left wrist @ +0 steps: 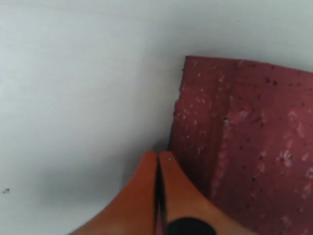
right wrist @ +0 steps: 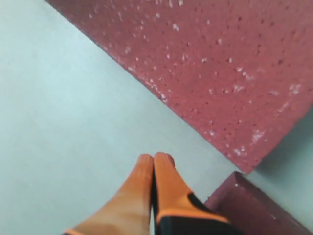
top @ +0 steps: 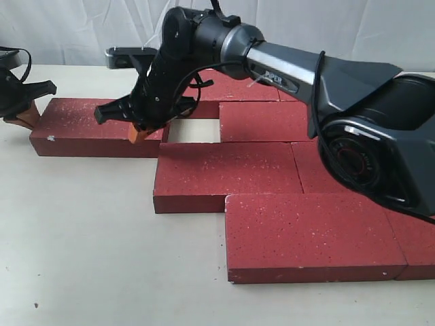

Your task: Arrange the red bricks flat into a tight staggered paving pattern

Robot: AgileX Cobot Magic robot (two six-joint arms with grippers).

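Several red bricks lie flat on the white table in staggered rows. One brick [top: 81, 125] lies apart at the left, and a bare gap [top: 194, 130] separates it from the row brick [top: 264, 121]. My left gripper [top: 28, 117] is shut, with its orange fingertips [left wrist: 166, 159] at that brick's left end face [left wrist: 244, 147]. My right gripper [top: 139, 133] reaches across to the same brick's right end. It is shut and empty, its tips [right wrist: 146, 161] raised above the height of the bricks [right wrist: 220, 68].
The front rows hold a middle brick [top: 224, 173] and a near brick [top: 306, 231], with more bricks to the right under the right arm [top: 353, 88]. Another brick's corner [right wrist: 254, 205] lies close to the right fingers. Bare table [top: 81, 238] spreads at front left.
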